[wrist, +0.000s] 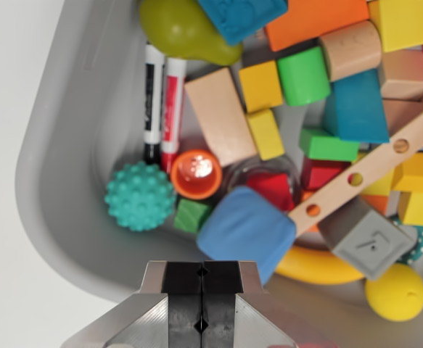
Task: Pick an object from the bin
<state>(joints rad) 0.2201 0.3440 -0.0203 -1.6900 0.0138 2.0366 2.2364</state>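
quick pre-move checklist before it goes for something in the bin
1. Gripper empty: ok, nothing is between the jaws.
2. Jaws open for a grasp: not ok, the pads meet.
3. Target below: ok, blue foam block lies just ahead of the jaws.
4. Block top free: ok, though a perforated wooden strip ends at its right edge.
5. Clearance from bin wall: ok, the block sits inward.
6. Height above the block: cannot tell.

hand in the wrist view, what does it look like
The hand shows at the bottom edge: two black fingers with small diamond-shaped notches along their seam, mounted in angular brushed silver metal blocks that widen toward the frame's bottom. No cables or markings are visible.
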